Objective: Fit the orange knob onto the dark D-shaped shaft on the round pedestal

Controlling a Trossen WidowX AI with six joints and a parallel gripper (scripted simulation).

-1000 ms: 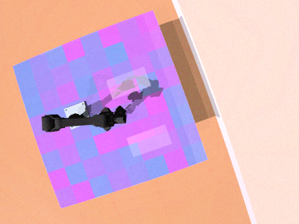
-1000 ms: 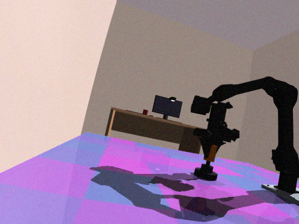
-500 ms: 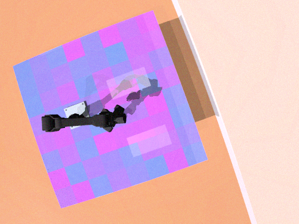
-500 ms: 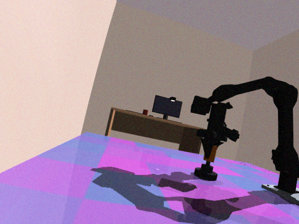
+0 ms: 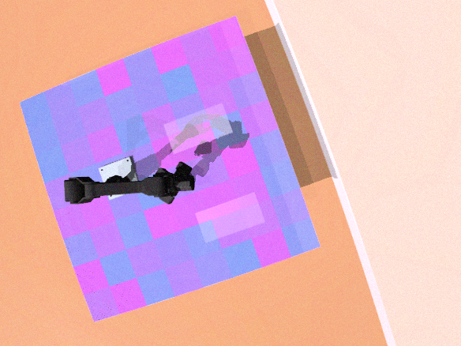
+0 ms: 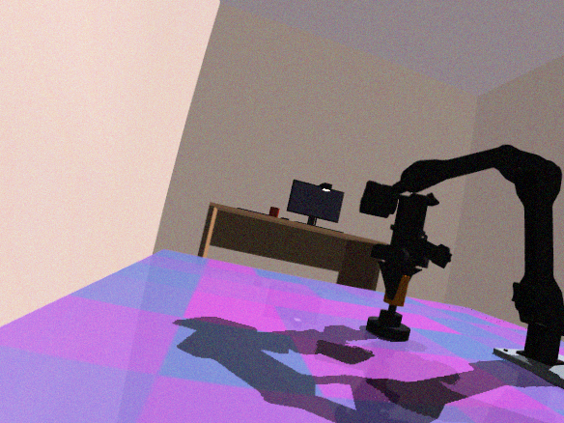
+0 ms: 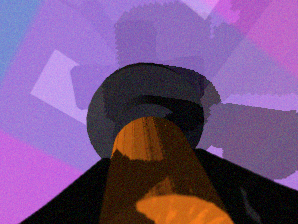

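The orange knob (image 6: 401, 293) (image 7: 139, 142) is upright between the fingers of my gripper (image 6: 396, 291) (image 7: 152, 161), which is shut on it. The dark round pedestal (image 6: 387, 329) (image 7: 102, 112) is directly below, with a wide base and a narrower step. A short length of the dark shaft (image 6: 392, 308) shows between the knob's lower end and the step, so the knob is not down on the pedestal. Whether the shaft's tip is inside the hole cannot be told. The wrist view hides the shaft behind the knob. The arm hides knob and pedestal in the top view.
The arm's pale base plate (image 5: 114, 170) (image 6: 506, 355) is bolted to the pink and blue patchwork table top (image 5: 170, 274) (image 6: 87, 319). Arm shadows lie across the top around the pedestal. A desk (image 6: 275, 247) with a monitor (image 6: 315, 201) stands far behind.
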